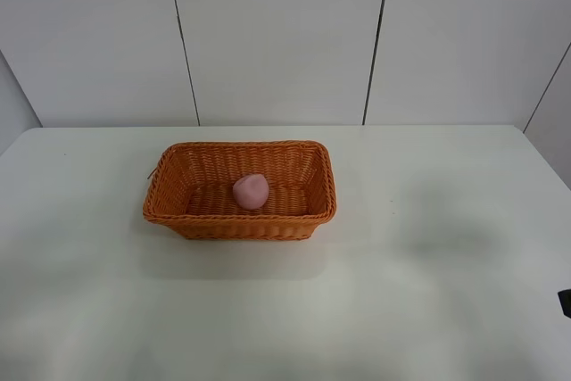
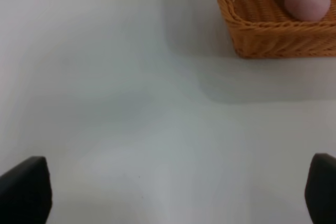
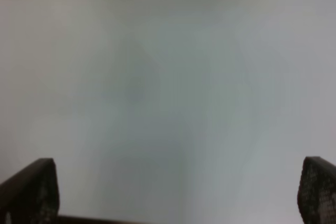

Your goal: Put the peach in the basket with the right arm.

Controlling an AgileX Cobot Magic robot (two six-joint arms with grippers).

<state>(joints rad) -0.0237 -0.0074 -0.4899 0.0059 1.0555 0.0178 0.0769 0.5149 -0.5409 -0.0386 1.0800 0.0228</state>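
Observation:
The pink peach lies inside the orange-brown wicker basket, on its floor near the middle. In the left wrist view the basket and the peach show a good way ahead of my left gripper, which is open over bare white table with nothing between its fingers. My right gripper is open too, its fingertips wide apart above blurred white table. In the exterior view only a black tip of the right arm shows at the right edge.
The white table spreads around the basket, with a white panelled wall behind it. A faint shadow lies on the table right of the basket.

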